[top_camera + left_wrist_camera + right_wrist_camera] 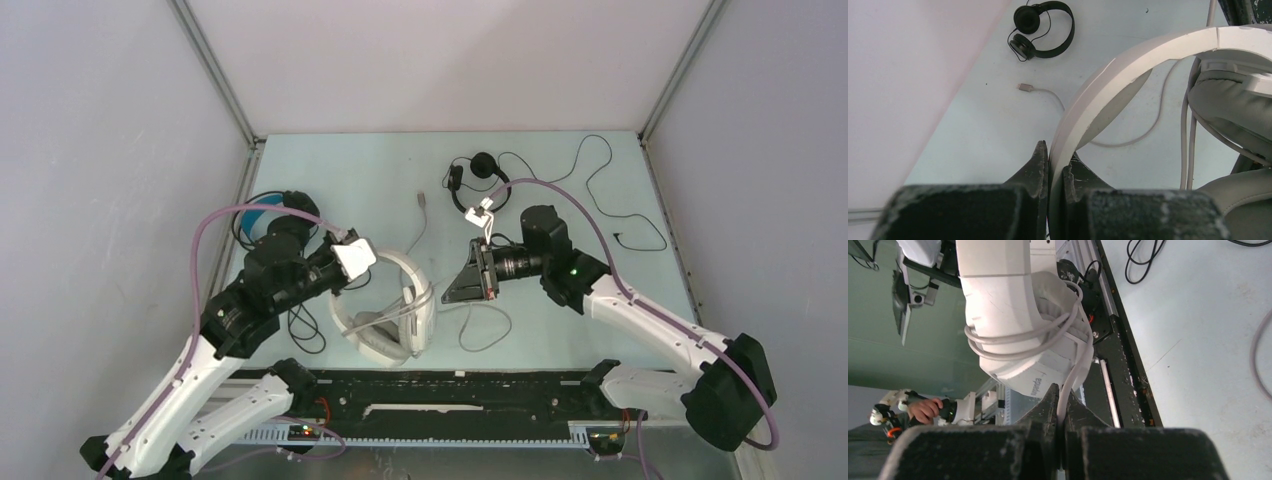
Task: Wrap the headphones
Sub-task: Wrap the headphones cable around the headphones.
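The white over-ear headphones point(385, 335) hang in the air above the front middle of the table. My left gripper point(345, 287) is shut on their headband point(1108, 95), which runs between its jaws. My right gripper point(447, 296) is shut on the grey cable point(1064, 396), just right of the white headset point(1008, 310). Loops of this cable point(1018, 342) lie wound around the headset. Its plug end point(1025, 87) lies loose on the table. The small black on-ear headset point(478, 180) lies at the back, also in the left wrist view point(1043, 30). The bulky black headset with blue lining point(262, 215) is partly hidden behind my left arm.
The small headset's thin black cable point(600, 190) snakes across the back right. More black cable point(305, 332) lies beside my left arm. A black rail point(450, 385) runs along the front edge. Grey walls close in the left, right and back.
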You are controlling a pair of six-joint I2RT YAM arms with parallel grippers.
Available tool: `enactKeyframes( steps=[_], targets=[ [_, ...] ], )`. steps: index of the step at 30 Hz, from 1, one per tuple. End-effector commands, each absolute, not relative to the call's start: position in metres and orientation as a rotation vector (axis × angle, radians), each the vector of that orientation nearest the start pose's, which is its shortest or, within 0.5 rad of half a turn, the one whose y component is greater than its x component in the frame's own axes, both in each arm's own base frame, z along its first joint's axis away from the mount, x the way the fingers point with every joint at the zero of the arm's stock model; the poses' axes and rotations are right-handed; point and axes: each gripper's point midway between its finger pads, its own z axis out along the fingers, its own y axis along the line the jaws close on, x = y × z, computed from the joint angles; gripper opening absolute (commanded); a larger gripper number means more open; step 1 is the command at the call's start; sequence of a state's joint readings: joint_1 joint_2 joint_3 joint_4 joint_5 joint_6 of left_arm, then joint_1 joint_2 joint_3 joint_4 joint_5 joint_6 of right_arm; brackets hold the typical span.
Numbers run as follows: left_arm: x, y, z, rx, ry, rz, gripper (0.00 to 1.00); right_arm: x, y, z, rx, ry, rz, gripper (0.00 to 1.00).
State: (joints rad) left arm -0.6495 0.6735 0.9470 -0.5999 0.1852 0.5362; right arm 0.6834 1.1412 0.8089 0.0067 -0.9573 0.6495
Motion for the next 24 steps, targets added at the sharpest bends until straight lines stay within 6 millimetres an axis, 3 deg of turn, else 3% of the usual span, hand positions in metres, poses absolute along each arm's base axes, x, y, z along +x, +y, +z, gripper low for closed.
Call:
enactKeyframes(
  steps=[1,11,24],
  targets=[
    [0.201,-0.155,0.259,1.265,1.546,-0.156,0.0,0.146,0.313,0.3,-0.79,1.848,1.767,0.0],
    [0.21,-0.155,0.254,1.262,1.559,-0.12,0.0,0.155,0.314,0.306,-0.75,1.849,1.796,0.0],
    [0.234,-0.134,0.27,1.059,1.639,0.017,0.0,0.136,0.313,0.328,-0.829,1.776,1.904,0.07]
  ],
)
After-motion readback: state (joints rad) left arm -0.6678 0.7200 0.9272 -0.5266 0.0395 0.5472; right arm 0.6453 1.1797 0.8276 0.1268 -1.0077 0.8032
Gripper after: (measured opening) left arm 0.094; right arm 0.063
